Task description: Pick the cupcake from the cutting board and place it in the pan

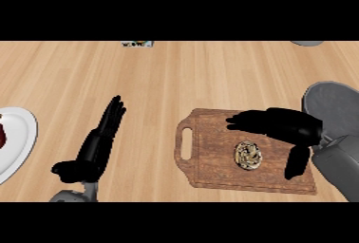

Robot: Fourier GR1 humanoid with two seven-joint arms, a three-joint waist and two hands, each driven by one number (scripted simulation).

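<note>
Right hand (280, 124) hovers spread open at the cupcake's (248, 154) one o'clock, on the cutting board (210, 156); reaching step, fingers must next close round it. Pan (335, 105) waits at two o'clock.

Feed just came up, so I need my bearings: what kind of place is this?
Probably a kitchen counter: a wooden top with a cutting board holding a cupcake, a grey pan and a white plate.

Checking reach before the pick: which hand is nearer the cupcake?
Right. The right hand hovers open over the cutting board, just above the cupcake. The left hand rests open well off the board, left of it.
</note>
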